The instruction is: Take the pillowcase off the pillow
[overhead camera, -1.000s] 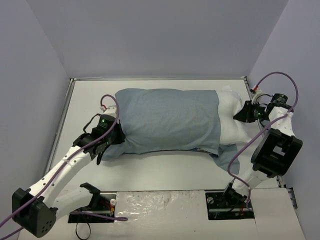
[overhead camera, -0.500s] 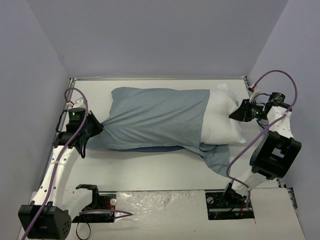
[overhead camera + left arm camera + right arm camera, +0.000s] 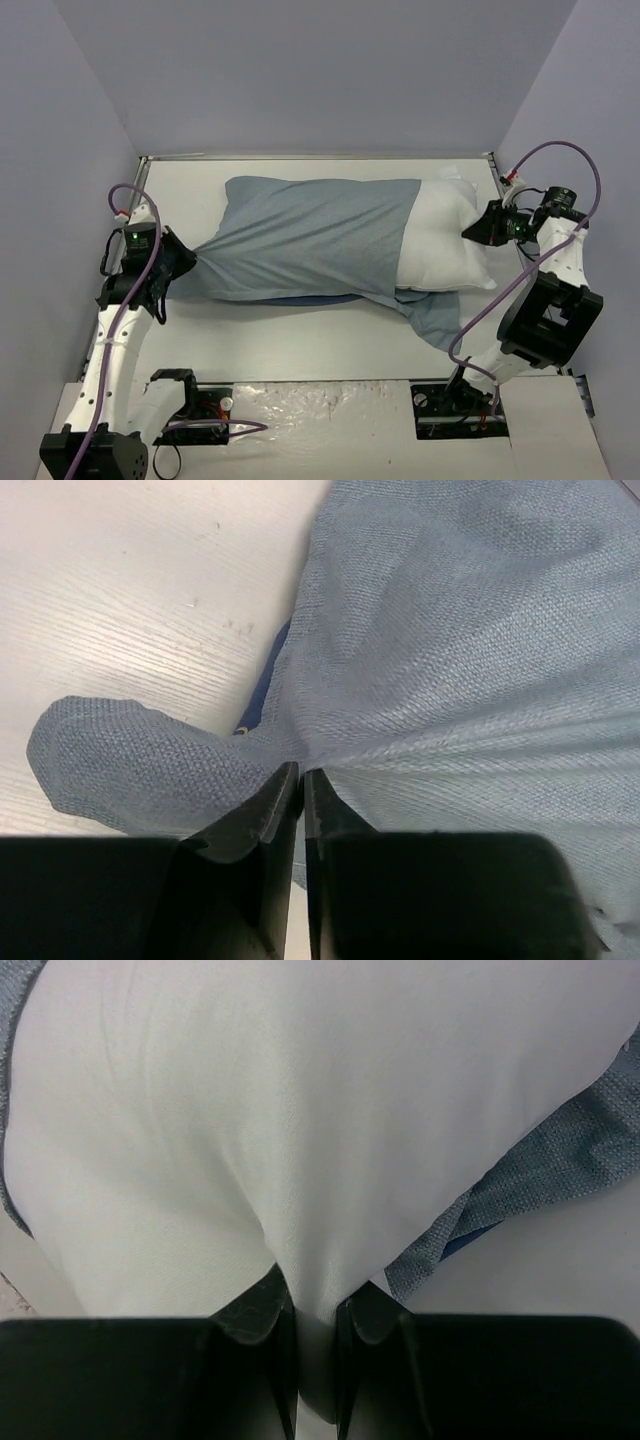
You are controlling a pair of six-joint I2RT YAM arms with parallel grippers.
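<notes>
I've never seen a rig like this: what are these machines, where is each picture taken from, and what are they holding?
These are two robot arms bolted at the near edge of a table. The wide picture looks down from above; the other two come from a camera on each wrist, with that arm's black jaws at the bottom. On the table lies a white pillow, partly inside a blue pillowcase. The left arm has its jaws shut on the pillowcase's bunched end; the right arm has its jaws shut on the pillow's bare end.
</notes>
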